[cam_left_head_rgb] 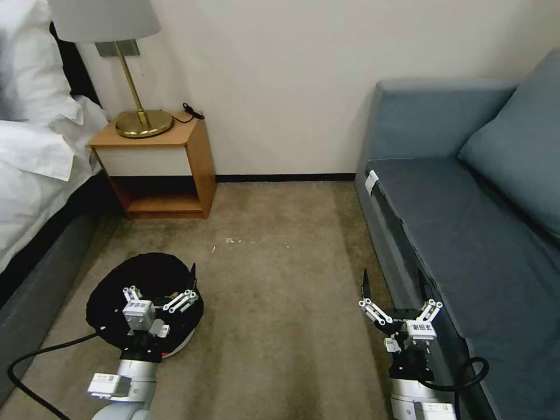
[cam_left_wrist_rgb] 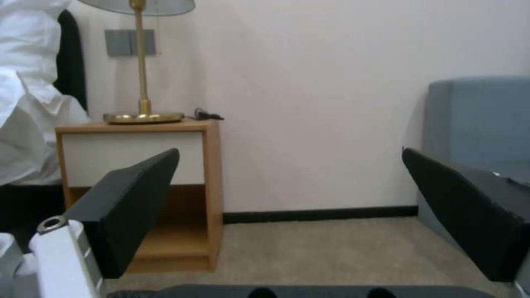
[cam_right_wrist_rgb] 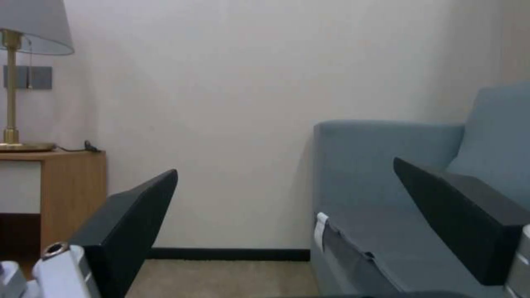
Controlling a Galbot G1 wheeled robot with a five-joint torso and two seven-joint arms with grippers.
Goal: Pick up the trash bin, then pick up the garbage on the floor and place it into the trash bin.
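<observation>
Beige carpet (cam_left_head_rgb: 280, 280) runs between a white-sheeted bed (cam_left_head_rgb: 35, 157) on the robot's left and a grey-blue fabric sofa (cam_left_head_rgb: 478, 233) on its right, ending at a pale wall with a dark skirting board. Against that wall stands a small wooden bedside table (cam_left_head_rgb: 157, 169) carrying a brass lamp with a pale shade (cam_left_head_rgb: 137, 111).

Low on the left, the left gripper (cam_left_head_rgb: 160, 291) hangs directly over the small round trash bin lined with a crinkly black plastic bag (cam_left_head_rgb: 119, 286), whose reddish base peeks out near the wrist. Its black fingers (cam_left_wrist_rgb: 130, 203) are spread wide apart and grasp nothing; the bin's black rim lies just beneath them, and the bedside table is seen well beyond, between the two fingers in the left wrist view.

The right gripper (cam_left_head_rgb: 396, 286) hovers above the carpet just beside the sofa's front edge. Its fingers (cam_right_wrist_rgb: 132, 219) are likewise released and empty, with the wall between them and the sofa cushion behind the outer one.

A few tiny pale specks (cam_left_head_rgb: 242, 240) lie on the carpet well ahead of both sets of fingers, too small to identify.
</observation>
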